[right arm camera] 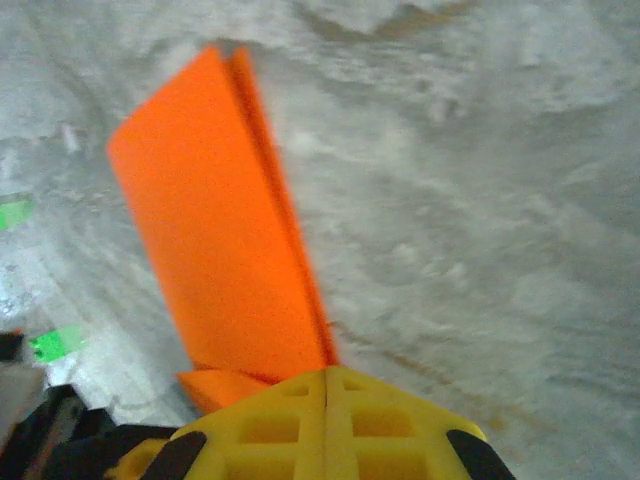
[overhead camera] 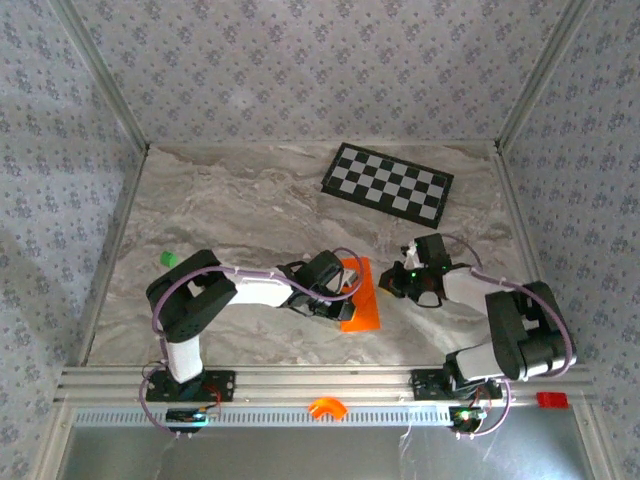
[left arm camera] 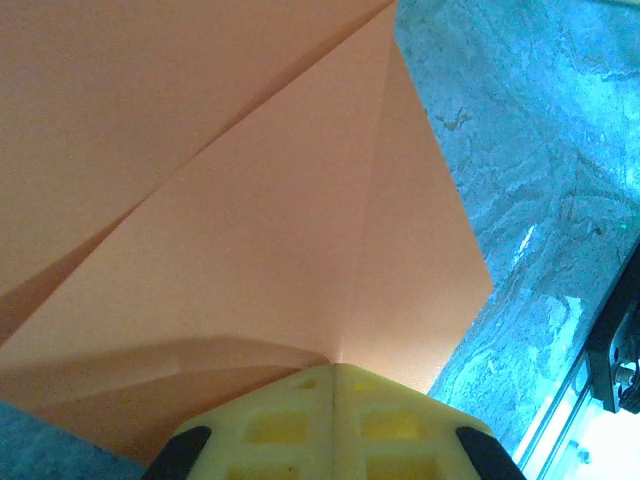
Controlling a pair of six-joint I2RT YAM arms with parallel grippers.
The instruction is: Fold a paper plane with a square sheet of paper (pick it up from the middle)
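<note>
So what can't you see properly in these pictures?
Top view: the left claw covers the left side of the orange paper.
Left wrist view: the paper runs past the top and left edges.
Right wrist view: the right claw hides the paper's lower end.

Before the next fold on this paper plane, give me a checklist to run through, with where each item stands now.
1. The left claw pinches the paper: ok.
2. The right claw pinches its edge: not yet.
3. The paper lies clear of the checkerboard: ok.
4. Creases show in the paper: ok.
5. Layers lined up evenly: cannot tell.
</note>
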